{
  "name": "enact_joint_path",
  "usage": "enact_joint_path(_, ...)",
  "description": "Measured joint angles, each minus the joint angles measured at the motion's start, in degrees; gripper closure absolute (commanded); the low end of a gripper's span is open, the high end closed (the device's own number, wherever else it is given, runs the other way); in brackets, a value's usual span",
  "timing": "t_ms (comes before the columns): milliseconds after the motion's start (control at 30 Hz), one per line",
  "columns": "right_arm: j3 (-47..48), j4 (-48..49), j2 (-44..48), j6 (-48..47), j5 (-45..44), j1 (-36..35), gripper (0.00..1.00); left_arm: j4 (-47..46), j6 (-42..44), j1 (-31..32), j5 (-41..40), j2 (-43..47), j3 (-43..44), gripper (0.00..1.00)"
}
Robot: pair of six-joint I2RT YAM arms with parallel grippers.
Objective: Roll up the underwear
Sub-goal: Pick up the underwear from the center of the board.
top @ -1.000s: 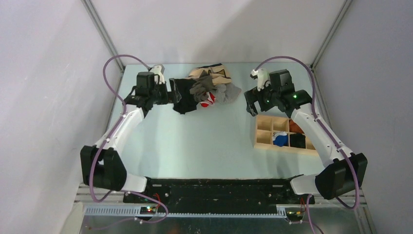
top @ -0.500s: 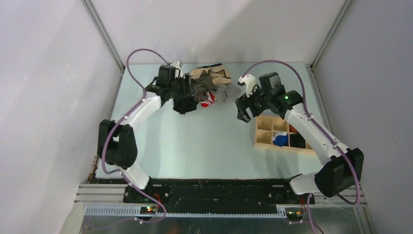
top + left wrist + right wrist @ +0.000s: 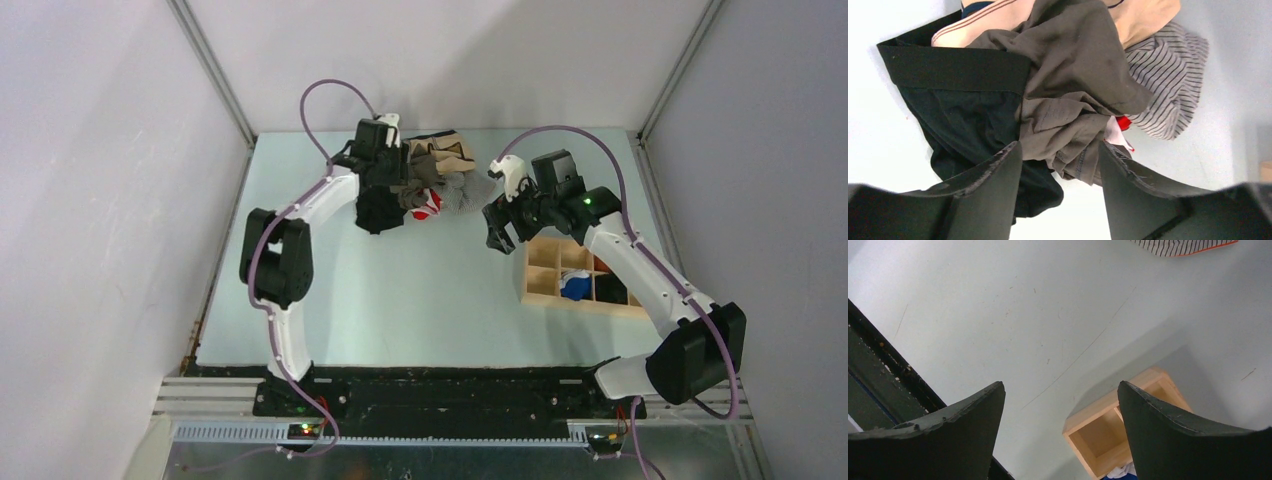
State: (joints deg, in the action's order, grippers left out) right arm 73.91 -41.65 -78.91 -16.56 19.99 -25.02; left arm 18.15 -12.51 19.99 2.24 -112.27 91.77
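Observation:
The underwear [image 3: 1073, 95] is dark olive-brown and lies crumpled on top of a heap of garments at the back of the table [image 3: 420, 172]. My left gripper [image 3: 1058, 147] hangs over the heap's left, back part. Its jaws are open above a bunched fold of the olive fabric. The waistband is hidden. My right gripper [image 3: 1060, 387] is open and holds nothing. It [image 3: 497, 235] hovers above bare table between the heap and the wooden box.
A black garment [image 3: 963, 115] lies under the underwear on the left. A beige garment [image 3: 1143, 15] sits behind, with a grey striped one [image 3: 1168, 60] and a red-and-white piece [image 3: 1120, 125] to the right. The wooden divided box [image 3: 585, 275] holds rolled items at right.
My left arm has swung right along the back over the heap, and its jaws have narrowed above the olive fold. The right gripper has shifted slightly left and nearer.

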Motion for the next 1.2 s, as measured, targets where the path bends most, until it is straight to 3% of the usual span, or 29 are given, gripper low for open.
enact_joint_path(300,0.0,0.0,0.0,0.0,0.0,0.0,0.11,0.1,4.1,0.6,-0.9,-4.0,0.7,0.41)
enact_joint_path(367,0.0,0.1,0.0,0.0,0.0,0.0,0.11,0.4,5.0,0.7,-1.0,-4.8,1.5,0.47)
enact_joint_path(433,0.0,0.1,0.0,0.0,0.0,0.0,0.11,0.4,5.7,0.9,-1.1,-5.6,2.6,0.60)
enact_joint_path(500,0.0,0.1,0.0,0.0,0.0,0.0,0.11,0.5,7.1,0.9,-1.2,-6.3,4.2,0.78)
enact_joint_path(533,0.0,0.1,0.0,0.0,0.0,-0.1,0.11,0.6,7.5,0.9,-1.2,-6.6,4.9,0.94)
enact_joint_path(600,0.0,0.2,-0.1,0.0,0.0,-0.2,0.11,1.4,8.6,1.0,-1.4,-6.7,6.6,0.99)
enact_joint_path(833,0.0,0.2,-0.2,0.0,-0.3,-0.2,0.11,3.8,11.3,1.0,0.7,-3.0,10.7,1.00)
enact_joint_path(867,0.0,0.3,-0.3,0.0,-0.3,-0.2,0.11,4.2,11.8,1.0,1.3,-1.6,10.7,0.98)
enact_joint_path(933,0.0,0.4,-0.6,0.2,-0.4,-0.2,0.11,4.5,13.1,1.1,2.6,2.0,10.6,0.76)
enact_joint_path(967,0.0,0.4,-0.8,0.3,-0.4,-0.2,0.11,4.4,13.8,1.1,3.2,3.8,10.6,0.56)
enact_joint_path(1033,-0.1,0.5,-1.3,0.7,-0.4,-0.2,0.11,4.6,15.4,1.1,4.5,6.9,10.8,0.35)
enact_joint_path(1100,-0.1,0.7,-1.8,1.2,-0.4,-0.2,0.11,6.5,15.7,1.1,5.1,7.2,13.4,0.27)
enact_joint_path(1200,-0.1,0.8,-2.3,1.6,-0.4,-0.3,0.11,7.0,15.8,1.4,5.0,3.7,16.0,0.32)
